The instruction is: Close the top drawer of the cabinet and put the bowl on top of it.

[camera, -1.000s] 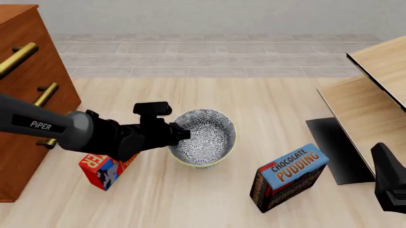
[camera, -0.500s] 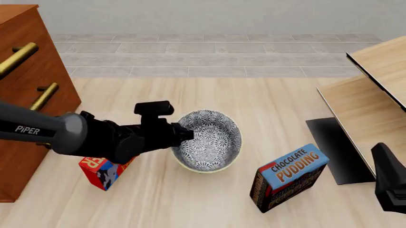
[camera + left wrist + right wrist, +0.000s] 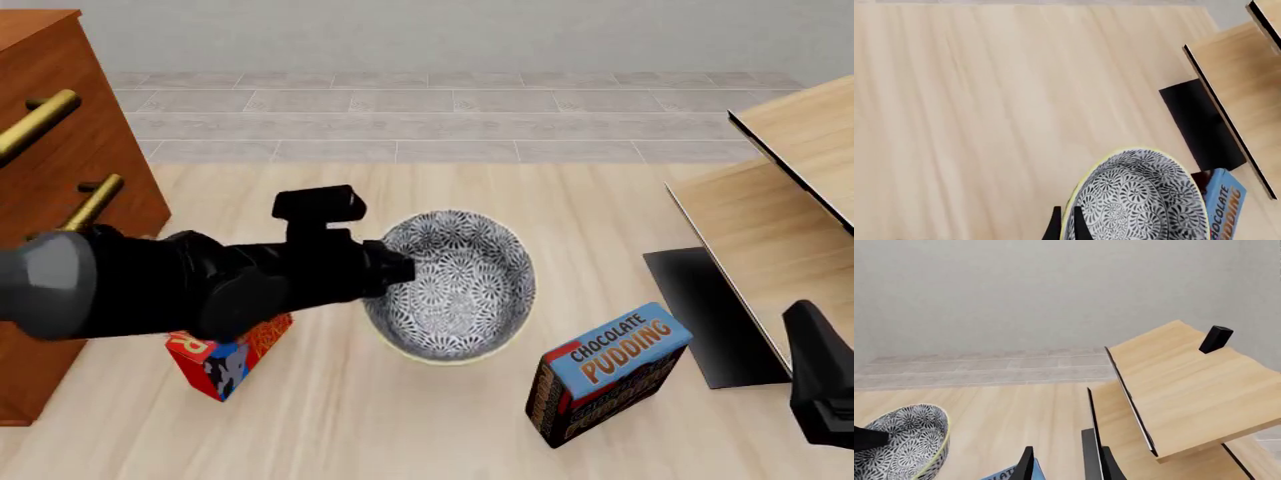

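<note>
While the left end effector (image 3: 396, 270) pinches only the near rim of the bowl (image 3: 454, 285), held tilted right of the cabinet (image 3: 60, 200), that one-sided grip could let it swing or slip loose.

Matte black left arm (image 3: 200, 285), grey joint

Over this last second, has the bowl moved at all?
Yes. The bowl, pinched at its rim by the left gripper, has risen and drifted right, now reaching closer to the pudding box, which stayed put.
</note>
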Controlling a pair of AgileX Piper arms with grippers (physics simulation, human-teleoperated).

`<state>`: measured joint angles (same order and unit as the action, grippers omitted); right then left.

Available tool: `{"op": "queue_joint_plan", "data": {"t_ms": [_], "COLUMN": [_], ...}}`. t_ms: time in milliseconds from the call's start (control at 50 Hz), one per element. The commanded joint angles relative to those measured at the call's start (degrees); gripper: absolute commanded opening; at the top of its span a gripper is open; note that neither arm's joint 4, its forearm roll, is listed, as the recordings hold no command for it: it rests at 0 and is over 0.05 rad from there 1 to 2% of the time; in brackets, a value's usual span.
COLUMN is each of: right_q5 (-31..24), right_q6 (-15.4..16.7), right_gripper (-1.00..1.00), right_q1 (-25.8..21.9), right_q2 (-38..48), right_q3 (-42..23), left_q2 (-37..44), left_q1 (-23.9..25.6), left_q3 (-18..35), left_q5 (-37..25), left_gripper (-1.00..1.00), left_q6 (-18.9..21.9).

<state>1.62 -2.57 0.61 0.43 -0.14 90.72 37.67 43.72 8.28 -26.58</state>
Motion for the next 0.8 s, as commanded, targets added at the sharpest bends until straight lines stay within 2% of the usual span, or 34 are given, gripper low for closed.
{"op": "queue_joint_plan", "data": {"t_ms": [20, 80, 140, 280, 340, 460, 540, 560, 660, 800], "right_q5": [0.0, 0.03, -0.03, -0.04, -0.1, -0.16, -0.11, -0.08, -0.02, -0.04], "right_q6": [-0.17, -0.13, -0.13, -0.06, -0.02, 0.12, 0.29, 0.32, 0.45, 0.47], "right_gripper": [1.0, 1.0, 1.0, 1.0, 1.0, 1.0, 1.0, 1.0, 1.0, 1.0], "right_q1": [0.14, 0.09, 0.1, 0.0, -0.04, -0.12, -0.37, -0.41, -0.61, -0.69], "right_q2": [-0.03, -0.02, -0.06, -0.14, -0.15, -0.1, -0.1, -0.09, 0.0, 0.1], "right_q3": [0.01, 0.03, 0.0, 0.01, -0.03, -0.16, -0.04, -0.02, 0.0, -0.06], "left_q2": [-8.24, -9.3, -10.27, -12.27, -14.33, -16.25, -18.88, -18.7, -19.24, -19.32], "left_q1": [1.12, 2.07, 1.34, -1.17, -2.63, -3.88, -7.02, -9.11, -10.83, -13.01], "left_q3": [1.72, 2.01, 3.75, 6.94, 8.51, 10.37, 13.37, 13.89, 16.4, 20.8], "left_q5": [-5.52, -6.89, -10.6, -17.98, -21.6, -26.13, -31.18, -32.53, -36.14, -41.63], "left_gripper": [-1.0, -1.0, -1.0, -1.0, -1.0, -1.0, -1.0, -1.0, -1.0, -1.0], "left_q6": [1.07, -0.66, 1.01, 0.61, 2.21, 0.75, 1.16, 1.54, -1.44, -2.45]}}
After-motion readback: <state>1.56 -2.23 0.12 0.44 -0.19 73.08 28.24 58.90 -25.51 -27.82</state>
